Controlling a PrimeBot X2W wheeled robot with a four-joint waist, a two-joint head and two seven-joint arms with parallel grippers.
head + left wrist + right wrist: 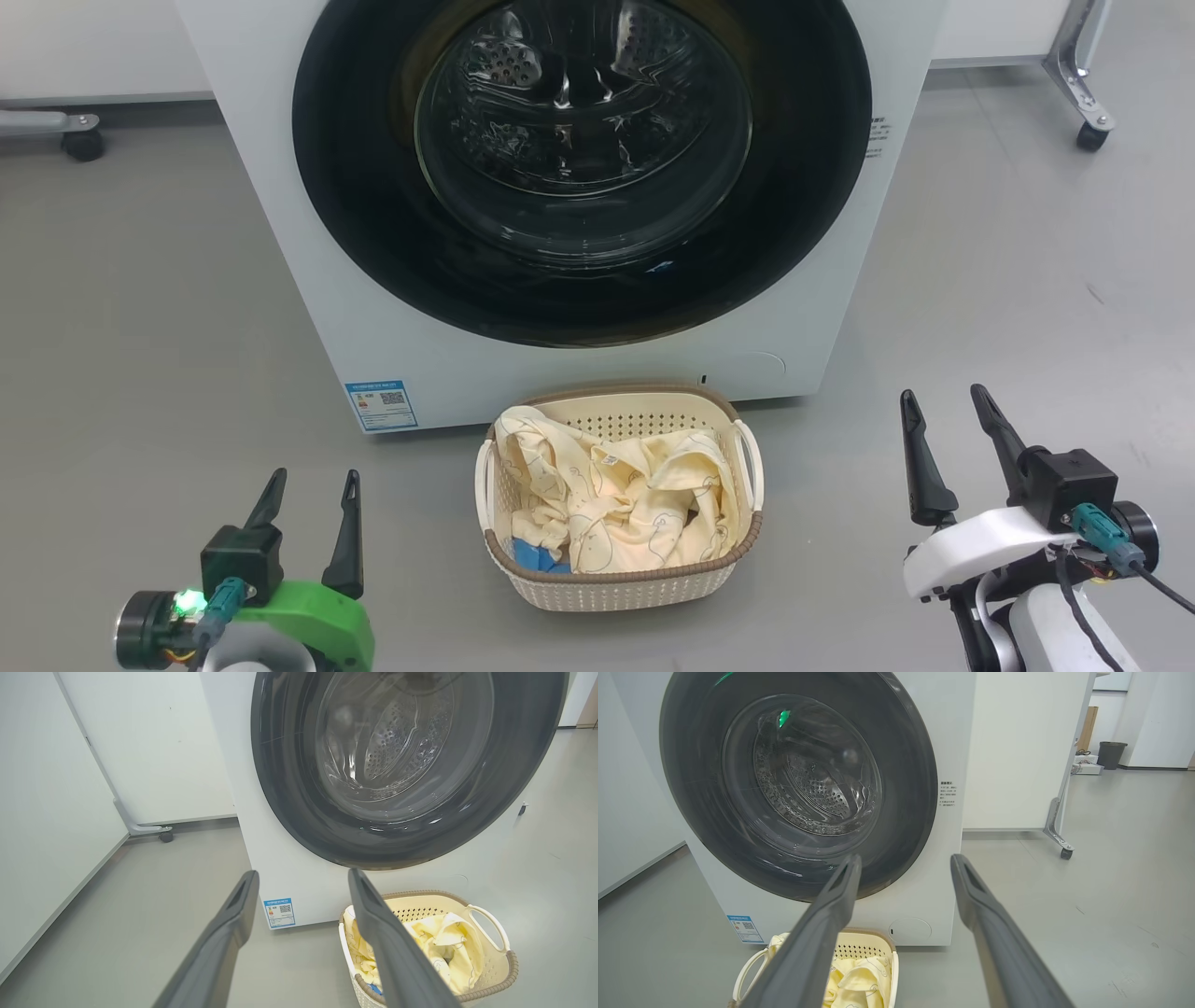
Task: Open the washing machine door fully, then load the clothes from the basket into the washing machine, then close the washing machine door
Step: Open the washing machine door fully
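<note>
Quick count: one washing machine [280, 233], with one round door [373, 233] and one blue label sticker [380, 404] on its front. One basket [616, 583] near it, with two white handles [483, 485]. The clothes [616, 504] are a yellow heap, so I can't count the pieces, plus one blue cloth [537, 555]. Two grippers, left gripper [316, 474] and right gripper [941, 392], two fingers [347, 532] each. Two caster wheels [84, 145], one far left, one far right. One dark bin [1112, 755] way off right.
</note>
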